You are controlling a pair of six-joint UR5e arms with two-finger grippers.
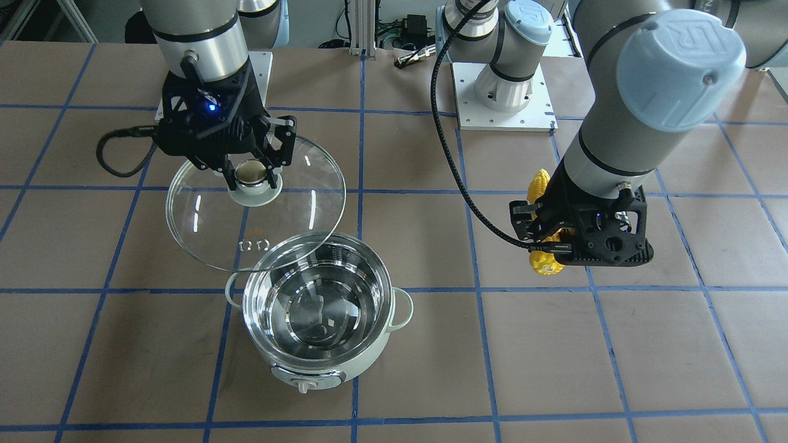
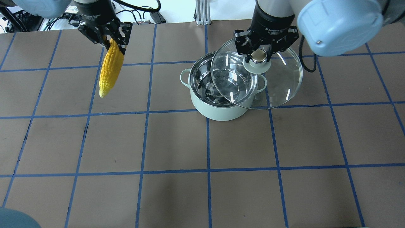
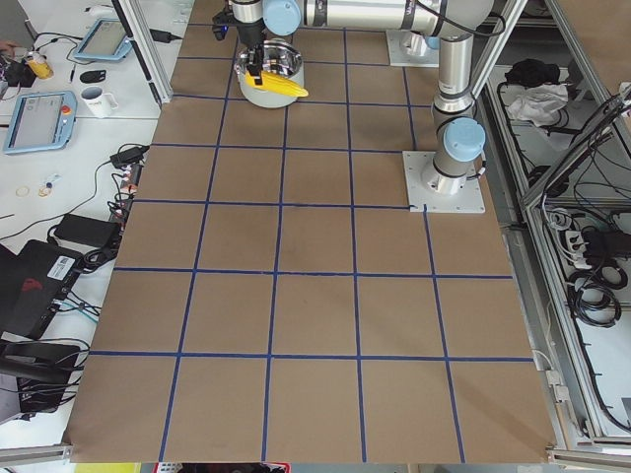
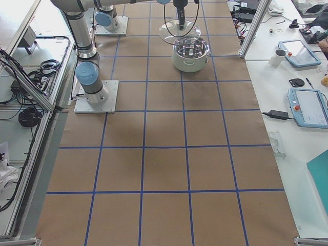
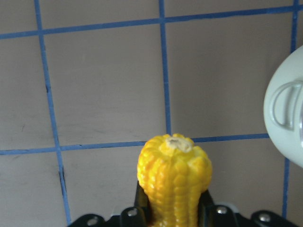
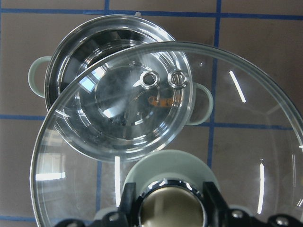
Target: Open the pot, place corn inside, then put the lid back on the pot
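The mint-green pot (image 2: 221, 112) stands open on the table, and its steel inside holds nothing. It also shows in the front view (image 1: 345, 369). My right gripper (image 2: 258, 56) is shut on the beige knob of the glass lid (image 2: 278, 82). It holds the lid in the air, overlapping the pot's right side. The right wrist view shows the lid (image 6: 246, 142) above the pot's rim (image 6: 61, 56). My left gripper (image 2: 113, 42) is shut on the yellow corn (image 2: 110, 68), which hangs point down, above the table, far left of the pot. The left wrist view shows the corn (image 5: 174, 175) and the pot's handle (image 5: 286, 106).
The brown table carries a grid of blue tape lines. My arms' white base plates (image 1: 505, 92) sit at the robot's edge. A black cable (image 1: 449, 154) hangs from the left arm. A side desk with tablets (image 4: 307, 107) and a mug (image 4: 279, 56) lies beyond the table's far edge.
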